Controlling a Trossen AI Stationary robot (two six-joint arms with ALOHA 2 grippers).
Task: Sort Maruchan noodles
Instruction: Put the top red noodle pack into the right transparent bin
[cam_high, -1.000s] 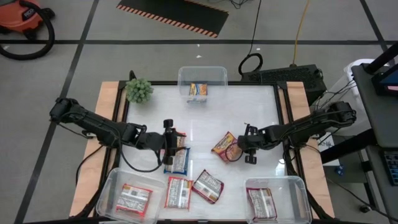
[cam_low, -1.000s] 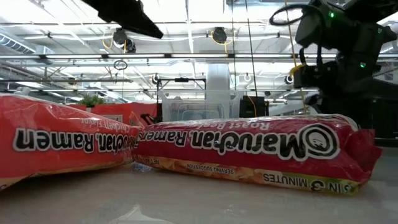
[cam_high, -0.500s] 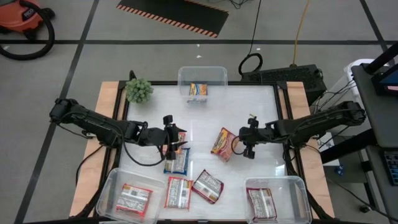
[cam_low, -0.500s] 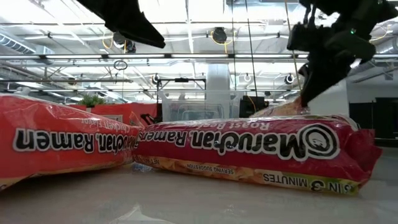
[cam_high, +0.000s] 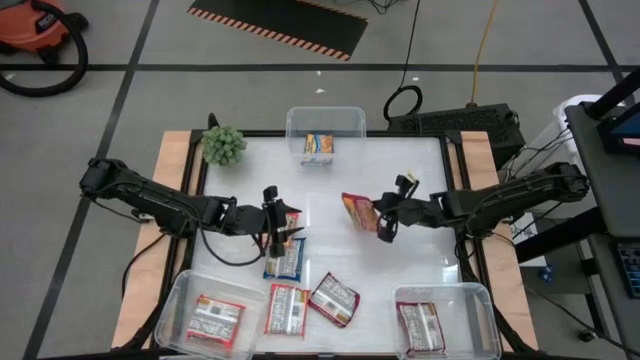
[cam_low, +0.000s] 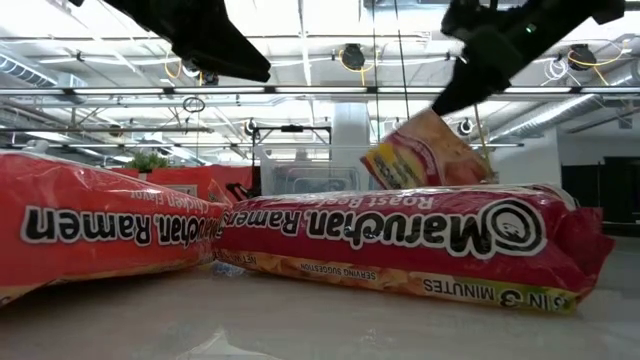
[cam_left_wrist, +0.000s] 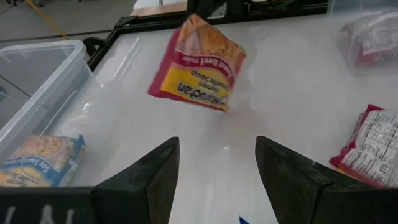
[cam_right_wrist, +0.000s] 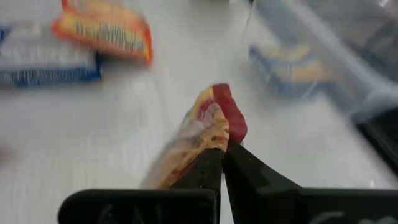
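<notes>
The right gripper (cam_high: 384, 222) pinches a red-and-yellow Maruchan packet (cam_high: 358, 212) lifted above the worktop's middle. The left gripper (cam_high: 275, 237), fingers spread, hovers over a blue-and-white packet (cam_high: 285, 259) toward the left edge.

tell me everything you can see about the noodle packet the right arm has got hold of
The held Maruchan packet is crinkly plastic, red-edged with an orange-yellow noodle print. The right end effector pinches one edge with fingers shut, so it hangs tilted above the white table, clear of the surface and touching no other packet, near the table's middle.
</notes>
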